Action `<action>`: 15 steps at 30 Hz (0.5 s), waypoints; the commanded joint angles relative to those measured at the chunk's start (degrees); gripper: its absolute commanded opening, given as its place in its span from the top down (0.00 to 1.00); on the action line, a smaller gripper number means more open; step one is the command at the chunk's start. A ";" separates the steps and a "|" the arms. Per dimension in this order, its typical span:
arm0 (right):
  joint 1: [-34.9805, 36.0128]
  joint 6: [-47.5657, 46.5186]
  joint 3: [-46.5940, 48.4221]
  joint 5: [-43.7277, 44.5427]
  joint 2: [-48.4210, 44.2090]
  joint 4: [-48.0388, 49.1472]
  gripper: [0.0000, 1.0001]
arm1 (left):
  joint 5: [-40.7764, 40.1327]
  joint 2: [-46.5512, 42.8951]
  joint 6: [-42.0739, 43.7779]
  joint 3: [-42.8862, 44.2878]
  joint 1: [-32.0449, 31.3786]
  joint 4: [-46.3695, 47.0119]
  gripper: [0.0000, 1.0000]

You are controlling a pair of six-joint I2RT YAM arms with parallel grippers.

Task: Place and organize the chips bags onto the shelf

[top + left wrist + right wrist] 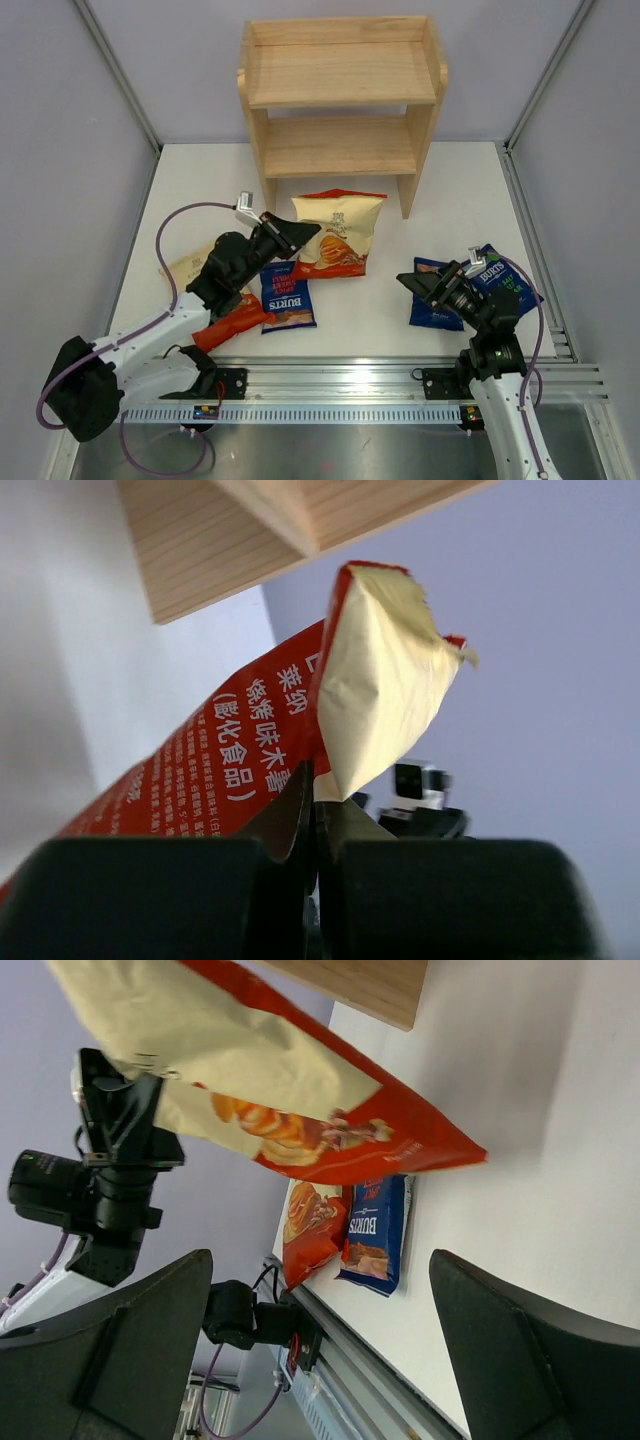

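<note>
My left gripper (300, 232) is shut on the left edge of a cream-topped orange-red chips bag (337, 235) in front of the shelf (340, 75); its lower end hangs above the table. In the left wrist view the jaws (318, 802) pinch the bag's edge (375, 690) below the shelf (230, 540). A second orange-red bag (232, 320) lies under the left arm, beside a blue BURTS bag (288, 295). My right gripper (410, 280) is open and empty above two blue bags (437, 300), one with green lettering (508, 280). The right wrist view shows the held bag (290, 1110) and the blue BURTS bag (375, 1235).
The table (400, 330) is white with grey walls at the sides and a metal rail (340, 385) along the near edge. The shelf's right leg (408, 195) stands to the right of the held bag.
</note>
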 commanded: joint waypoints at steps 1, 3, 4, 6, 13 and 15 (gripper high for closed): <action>0.34 3.50 -4.36 -2.30 -0.46 15.31 0.02 | -2.41 -5.35 -0.54 5.18 -0.87 0.56 1.00; 0.43 4.03 -5.60 -3.70 0.59 19.90 0.02 | -2.41 -8.07 -1.41 6.24 -1.40 -0.59 1.00; 0.43 4.82 -6.65 -4.32 1.91 25.49 0.02 | -2.41 -9.13 -1.76 6.76 -1.58 -1.02 1.00; 0.95 6.05 -7.36 -5.12 3.67 31.06 0.01 | -2.50 -10.45 -2.03 8.87 -2.19 -2.87 1.00; 11.32 -8.84 -1.32 -2.13 14.90 36.01 0.01 | -1.89 -13.18 -2.38 18.62 -4.74 -10.08 1.00; 13.60 -14.39 0.63 -1.95 17.20 35.66 0.01 | -0.40 -13.01 -3.17 21.69 -5.27 -12.19 1.00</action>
